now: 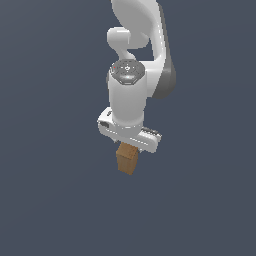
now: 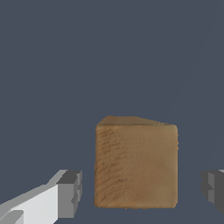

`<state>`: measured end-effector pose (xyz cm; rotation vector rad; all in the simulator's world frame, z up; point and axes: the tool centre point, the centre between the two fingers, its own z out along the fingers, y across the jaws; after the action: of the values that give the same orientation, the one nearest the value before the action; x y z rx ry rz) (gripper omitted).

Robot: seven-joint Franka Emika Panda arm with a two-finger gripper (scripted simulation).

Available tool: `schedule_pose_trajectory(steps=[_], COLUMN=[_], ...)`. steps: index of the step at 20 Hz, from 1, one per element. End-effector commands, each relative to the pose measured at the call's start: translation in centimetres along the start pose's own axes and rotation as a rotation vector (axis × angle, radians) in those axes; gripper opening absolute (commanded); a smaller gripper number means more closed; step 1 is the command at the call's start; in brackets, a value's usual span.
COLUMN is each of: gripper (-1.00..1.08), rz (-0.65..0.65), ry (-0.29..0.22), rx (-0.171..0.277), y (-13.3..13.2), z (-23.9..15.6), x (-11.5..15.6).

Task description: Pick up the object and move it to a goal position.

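Counted first: one white arm (image 1: 131, 75), one gripper (image 1: 128, 145) at its lower end, two fingers (image 2: 70, 194), one object (image 1: 127, 159).

Seen from the exterior view: a single tan-brown block, taller than wide, narrower than the white gripper body above it. Sits directly under that body, top end touching or tucked just beneath it, lower end poking out below. Tilted slightly, one corner edge turned toward the camera, two faces showing, one lighter than the other.

Seen from the wrist view: the same object (image 2: 136, 162) as a wood-grained face with a thin strip of a second face along one edge. Stands between the two fingers, with a clear band of dark background on either side. Fingers spread, then, and touching neither flank of the block; pinching nothing.

Hard to make out or cut off: both fingers hidden in the exterior view, behind the gripper body and the block. In the wrist view, one finger only partly in frame, a grey pad on a white stem running off the edge; the other no more than a grey sliver at the opposite border. Upper part of the arm cropped by the exterior view's top edge.

Uniform dark blue-grey background (image 1: 50, 200) in both views, save for a faint diagonal line at the right of the wrist view. Impossible to say whether counter or backdrop, or whether the block rests on anything.
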<state>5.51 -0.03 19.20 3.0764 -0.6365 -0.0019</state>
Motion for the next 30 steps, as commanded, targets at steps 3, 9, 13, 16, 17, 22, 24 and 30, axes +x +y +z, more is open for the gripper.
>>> schedule_pose_trajectory(steps=[3,9,13,16,17,22,24,30], gripper=[1.0,1.0,1.0,1.0,-1.0,-1.0,-1.0,-1.0], rz=[0.001,0.004,0.004,0.004,0.004,0.004,0.004,0.004], ry=[0.0,0.001,0.001,0.001,0.001,0.001,0.001,0.0], rx=[0.0,0.0,0.0,0.0,0.0,0.0,0.0,0.0], y=[0.0,0.1,0.0,0.0,0.0,0.0,0.0,0.0], z=[1.2,4.1,4.9,4.9,4.9,4.9,4.9,4.7], x=[0.0,0.0,0.0,0.1,0.1,0.1,0.1,0.0])
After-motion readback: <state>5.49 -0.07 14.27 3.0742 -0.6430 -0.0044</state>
